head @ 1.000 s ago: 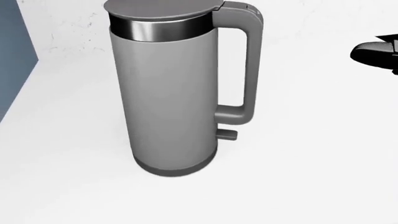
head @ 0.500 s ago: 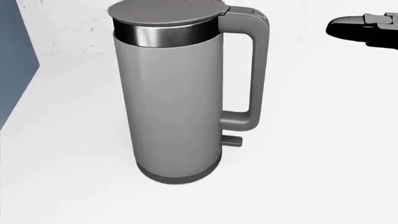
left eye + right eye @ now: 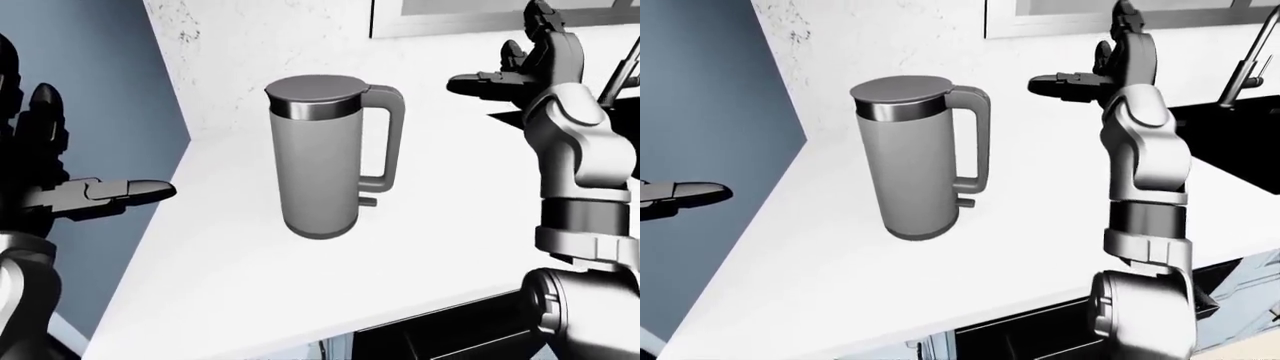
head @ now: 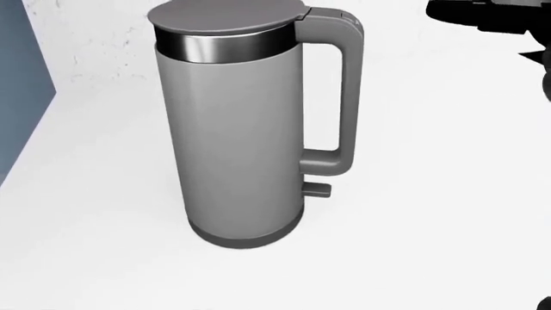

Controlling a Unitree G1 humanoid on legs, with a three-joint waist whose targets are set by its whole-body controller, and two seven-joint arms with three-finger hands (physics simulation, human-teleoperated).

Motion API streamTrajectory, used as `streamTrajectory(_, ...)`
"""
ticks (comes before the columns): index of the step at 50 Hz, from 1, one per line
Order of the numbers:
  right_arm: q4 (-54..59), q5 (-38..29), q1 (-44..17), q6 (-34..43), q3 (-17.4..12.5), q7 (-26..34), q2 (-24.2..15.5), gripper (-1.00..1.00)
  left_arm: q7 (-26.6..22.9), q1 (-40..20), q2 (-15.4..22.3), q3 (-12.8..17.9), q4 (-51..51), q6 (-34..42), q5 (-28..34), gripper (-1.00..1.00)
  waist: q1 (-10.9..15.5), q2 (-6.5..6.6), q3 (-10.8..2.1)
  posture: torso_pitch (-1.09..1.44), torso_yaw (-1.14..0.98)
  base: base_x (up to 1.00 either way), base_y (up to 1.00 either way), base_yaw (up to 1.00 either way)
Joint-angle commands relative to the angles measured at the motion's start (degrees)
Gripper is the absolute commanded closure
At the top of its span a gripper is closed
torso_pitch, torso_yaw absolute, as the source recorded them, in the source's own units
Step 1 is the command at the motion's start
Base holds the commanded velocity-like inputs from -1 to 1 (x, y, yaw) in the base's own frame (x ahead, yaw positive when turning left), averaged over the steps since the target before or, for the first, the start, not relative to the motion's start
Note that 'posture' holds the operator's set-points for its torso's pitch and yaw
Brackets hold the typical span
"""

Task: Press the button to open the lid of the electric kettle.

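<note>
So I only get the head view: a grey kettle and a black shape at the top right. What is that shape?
Observer: It is the robot's right hand, raised beside the top of the kettle's handle, fingers pointing at it, not touching.
Operator: And the other hand?
Observer: The left hand is off the counter's left edge, fingers open, holding nothing.
Operator: Is anything else on that counter?
Observer: To the right of the kettle there is a dark sink with a faucet.
Operator: Lid open yet?
Observer: No, the lid sits flat and closed.
</note>
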Motion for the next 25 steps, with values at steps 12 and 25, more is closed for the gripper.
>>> streamTrajectory(12,8.43,-2.32,-7.42,-5.84,1.11,0.85,0.07,-1.00,0.10,-1.25,0.75,0.31,-0.92,-1.49,0.01,-1.00,-0.01,0.21,-0.72,-0.31,0.00,0.00,0.00,0.00)
streamTrajectory(25,18.86,-4.87,-12.00,-10.68,2.37,2.42,1.07,-1.00,-0.04,-0.94,0.58,0.41,-1.10,-1.52,0.07,-1.00,-0.05,0.41,-0.79,-0.31,0.00,0.00,0.00,0.00)
